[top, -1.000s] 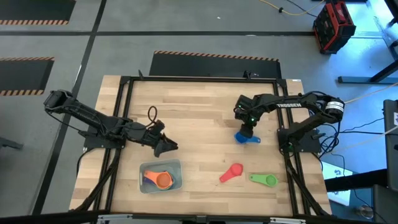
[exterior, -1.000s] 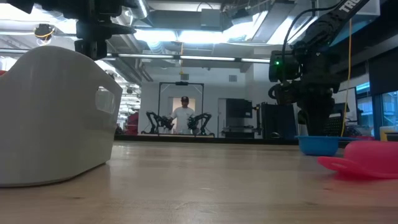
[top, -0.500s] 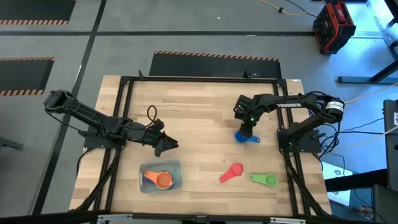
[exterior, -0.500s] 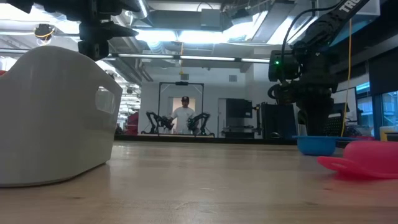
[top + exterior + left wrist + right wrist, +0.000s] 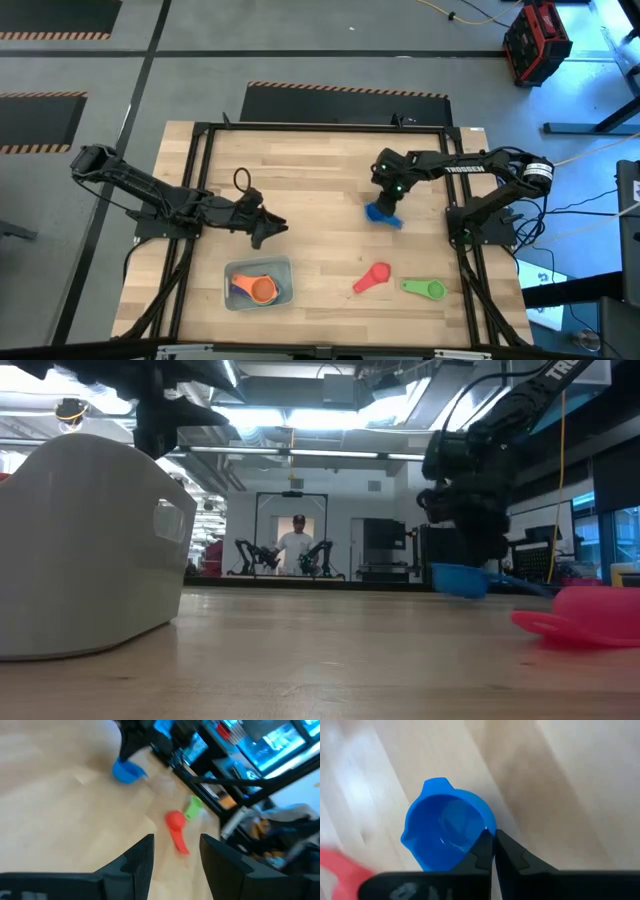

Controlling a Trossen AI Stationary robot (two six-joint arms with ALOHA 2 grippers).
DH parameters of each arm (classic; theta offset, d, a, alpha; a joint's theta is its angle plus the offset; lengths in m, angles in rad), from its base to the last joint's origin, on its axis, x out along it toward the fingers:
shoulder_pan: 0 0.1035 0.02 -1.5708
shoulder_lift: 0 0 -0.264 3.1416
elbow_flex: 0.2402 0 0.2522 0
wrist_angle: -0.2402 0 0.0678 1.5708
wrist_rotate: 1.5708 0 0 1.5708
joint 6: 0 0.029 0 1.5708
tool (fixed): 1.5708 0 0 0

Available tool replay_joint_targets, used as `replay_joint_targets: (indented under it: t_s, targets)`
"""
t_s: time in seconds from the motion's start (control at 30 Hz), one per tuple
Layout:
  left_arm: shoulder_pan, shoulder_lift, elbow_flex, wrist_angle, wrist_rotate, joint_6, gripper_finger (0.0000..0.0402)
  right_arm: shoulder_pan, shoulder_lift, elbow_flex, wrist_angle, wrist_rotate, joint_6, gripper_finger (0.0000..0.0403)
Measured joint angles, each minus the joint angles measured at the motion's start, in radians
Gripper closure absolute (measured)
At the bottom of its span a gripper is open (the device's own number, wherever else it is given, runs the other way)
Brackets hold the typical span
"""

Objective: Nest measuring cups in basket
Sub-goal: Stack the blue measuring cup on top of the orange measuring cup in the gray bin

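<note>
While the blue cup point(image 5: 449, 834) hangs clear of the table point(image 5: 320, 190), as the low view shows, its rim is pinched between the closed fingertips of the right gripper point(image 5: 493, 851), which grips the side of the bowl nearest the wrist. From above, that cup point(image 5: 381, 213) sits under the right gripper point(image 5: 386, 196) over the right half of the table, toward the far side. Nearer the front edge lie the pink cup point(image 5: 373, 277) and, just to its right, the green cup point(image 5: 425, 289), both flat on the wood and apart from each other. At the front left stands the basket point(image 5: 279, 267), a pale tray holding the orange cup point(image 5: 263, 290) nested with other cups whose colours are hard to separate. Just behind the basket hovers the left gripper point(image 5: 268, 231), its fingers point(image 5: 139, 862) spread apart with nothing between them. Far across the room, a person point(image 5: 296, 544) stands between two other robot arms.
</note>
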Motion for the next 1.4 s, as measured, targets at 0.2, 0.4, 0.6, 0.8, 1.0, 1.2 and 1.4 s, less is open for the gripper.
replay_joint_targets:
  t_s: [0.2, 0.4, 0.6, 0.8, 1.0, 1.2, 1.4]
  targets:
    - [0.0, 0.0, 0.0, 0.0, -0.172, 0.1, 0.025, 0.0, 0.0, 0.0, 0.277, 0.054, 0.168, 0.0391]
    - [0.001, 0.0, 0.0, 0.0, -0.377, 0.211, 0.025, 0.0, 0.0, 0.0, 0.626, 0.182, 0.231, 0.0396]
    - [0.037, 0.04, 0.0, 0.031, -0.42, 0.277, 0.025, 0.0, 0.0, 0.0, 0.94, 0.209, 0.261, 0.0396]
    - [0.081, 0.161, 0.0, 0.165, -0.423, 0.374, 0.025, 0.012, 0.0, 0.0, 1.097, 0.292, 0.285, 0.0396]
    - [0.134, 0.288, 0.0, 0.406, -0.425, 0.56, 0.025, 0.042, 0.0, 0.0, 1.241, 0.369, 0.311, 0.0397]
    - [0.178, 0.397, 0.0, 0.685, -0.398, 0.756, 0.025, 0.074, 0.0, 0.0, 1.38, 0.404, 0.313, 0.0394]
    - [0.219, 0.48, 0.0, 0.942, -0.294, 0.939, 0.025, 0.09, 0.0, 0.0, 1.467, 0.418, 0.352, 0.0396]
